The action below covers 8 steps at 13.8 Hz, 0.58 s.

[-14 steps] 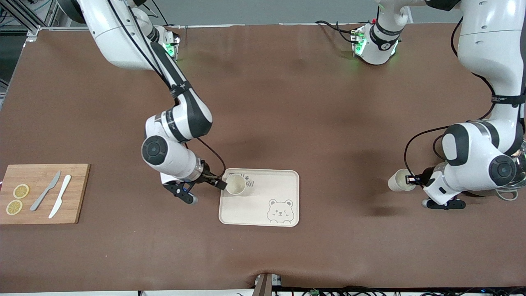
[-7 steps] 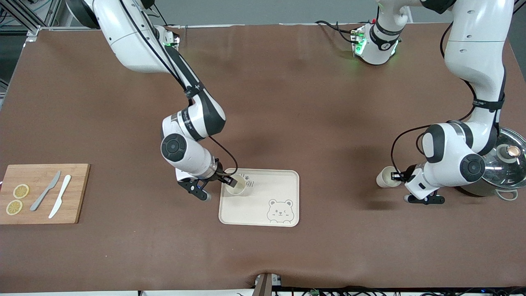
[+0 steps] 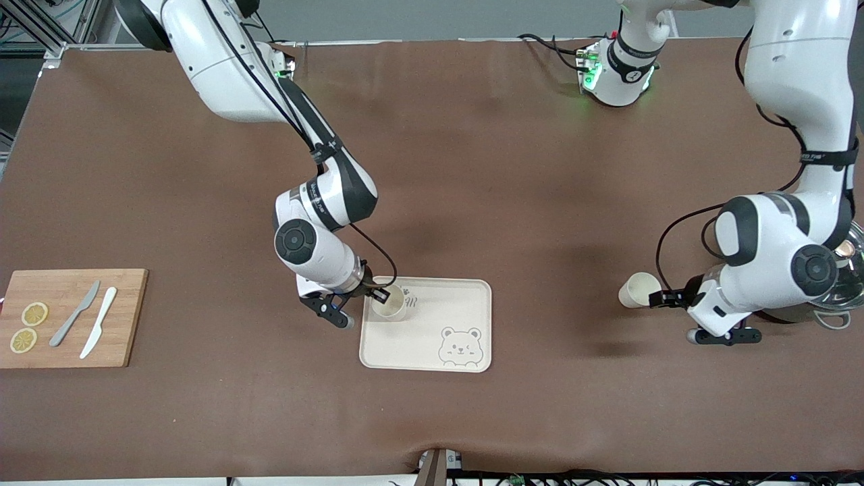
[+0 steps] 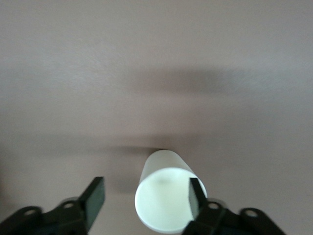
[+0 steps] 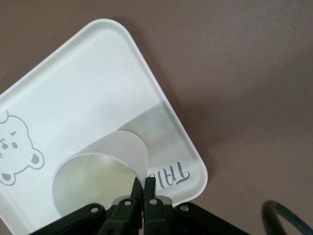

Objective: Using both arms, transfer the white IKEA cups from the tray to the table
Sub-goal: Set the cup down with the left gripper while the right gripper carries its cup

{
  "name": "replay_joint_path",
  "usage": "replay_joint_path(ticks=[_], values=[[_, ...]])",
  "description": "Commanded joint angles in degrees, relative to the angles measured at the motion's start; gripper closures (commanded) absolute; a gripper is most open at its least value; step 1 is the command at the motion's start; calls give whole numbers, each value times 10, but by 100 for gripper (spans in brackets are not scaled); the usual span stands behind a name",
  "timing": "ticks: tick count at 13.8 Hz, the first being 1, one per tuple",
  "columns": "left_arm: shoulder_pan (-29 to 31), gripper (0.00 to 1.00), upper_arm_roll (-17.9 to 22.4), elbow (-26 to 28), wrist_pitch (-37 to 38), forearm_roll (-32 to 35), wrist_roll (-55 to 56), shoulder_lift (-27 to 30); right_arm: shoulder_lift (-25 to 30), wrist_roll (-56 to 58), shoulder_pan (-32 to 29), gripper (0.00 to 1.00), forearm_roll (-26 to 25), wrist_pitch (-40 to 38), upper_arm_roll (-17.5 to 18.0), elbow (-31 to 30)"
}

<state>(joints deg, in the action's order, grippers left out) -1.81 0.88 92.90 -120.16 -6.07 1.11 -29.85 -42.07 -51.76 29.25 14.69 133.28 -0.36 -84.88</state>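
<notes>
One white cup (image 3: 389,305) is on the bear tray (image 3: 445,317), at the corner nearest the right arm. My right gripper (image 3: 382,295) is shut on its rim. The right wrist view shows the fingers pinching the cup wall (image 5: 98,176) over the tray (image 5: 88,83), with the right gripper (image 5: 145,185) at the rim. The second white cup (image 3: 634,290) is on the bare brown table toward the left arm's end, its mouth toward my left gripper (image 3: 663,298). In the left wrist view the left gripper (image 4: 145,198) is open wide. Both fingers are above the cup (image 4: 166,164), clear of it.
A grey-green pot with a glass lid (image 3: 847,280) stands under the left arm's wrist, mostly hidden. A wooden cutting board (image 3: 67,344) with two knives and lemon slices lies at the right arm's end of the table.
The left arm carried its cup toward the tray, then opened and drew back a little while the cup stayed put. The right arm moved down and closed its open gripper on the rim of the cup on the tray.
</notes>
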Motion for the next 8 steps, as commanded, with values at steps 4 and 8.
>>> replay_joint_path(ticks=[4,8], values=[[3,0,-3,12,93,28,41,121,52,42,-56,100,-9,-167,-8,44],[1,0,-3,8,148,61,42,169,144,274,-160,100,-18,-190,-10,-79]])
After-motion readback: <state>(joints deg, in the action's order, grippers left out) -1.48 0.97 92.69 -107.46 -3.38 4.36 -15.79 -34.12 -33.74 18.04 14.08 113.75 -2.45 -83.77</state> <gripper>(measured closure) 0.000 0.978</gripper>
